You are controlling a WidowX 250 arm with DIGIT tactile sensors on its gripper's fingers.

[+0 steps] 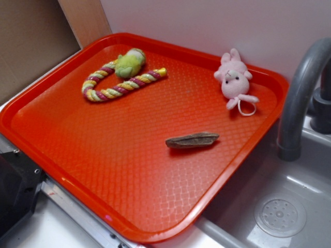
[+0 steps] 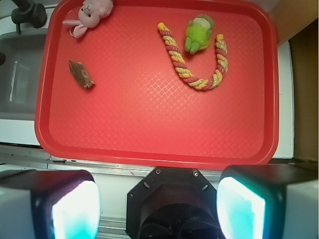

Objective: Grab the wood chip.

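The wood chip (image 1: 192, 140) (image 2: 81, 74) is a flat brown-grey sliver lying on the red tray (image 1: 103, 150) (image 2: 149, 124), toward the sink side. In the wrist view it sits at the upper left, far from my gripper (image 2: 158, 204). My gripper hovers high above the tray's near edge. Its two fingers (image 2: 75, 211) stand wide apart with nothing between them. The exterior view does not show the gripper.
A striped rope toy (image 1: 120, 84) (image 2: 194, 64) with a green plush (image 1: 129, 63) (image 2: 198, 33) lies at the tray's far side. A pink plush bunny (image 1: 234, 78) (image 2: 89, 12) sits near the chip. A grey tap (image 1: 302, 93) and sink (image 1: 289, 206) adjoin the tray.
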